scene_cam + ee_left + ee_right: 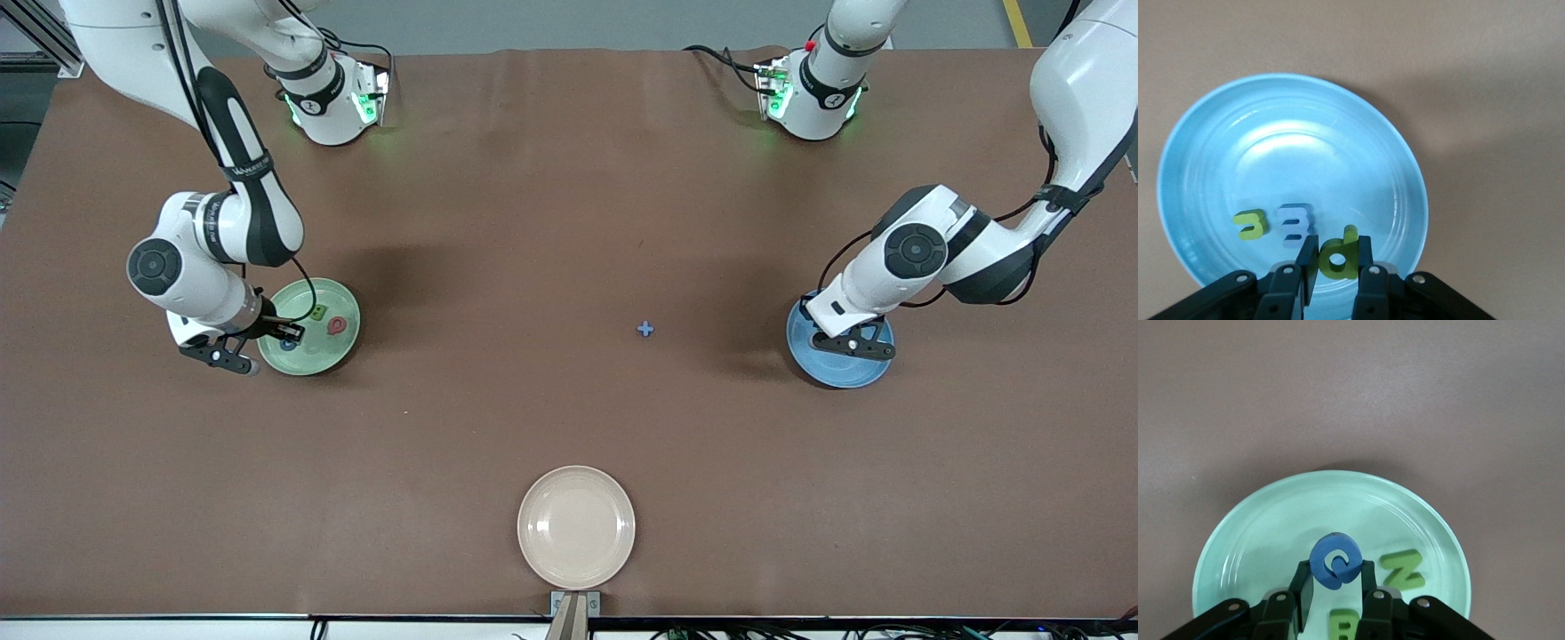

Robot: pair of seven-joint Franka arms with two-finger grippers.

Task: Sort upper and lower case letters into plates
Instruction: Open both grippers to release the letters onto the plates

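While both arms hang over their plates to drop letters, the left gripper (1337,261) pinches a green lowercase d (1339,257) above the blue plate (1218,140), and the right gripper (1335,581) pinches a blue capital Q (1335,561) above the mint plate (1258,520); one blue piece (645,330) remains mid-bench.

The blue plate (1211,153) is glossy and smooth, with bright glare on its ringed bottom. On it, the green letter d (1338,257) looks matt, like foam. The brown table cover (498,204) is dull cloth, faintly creased.
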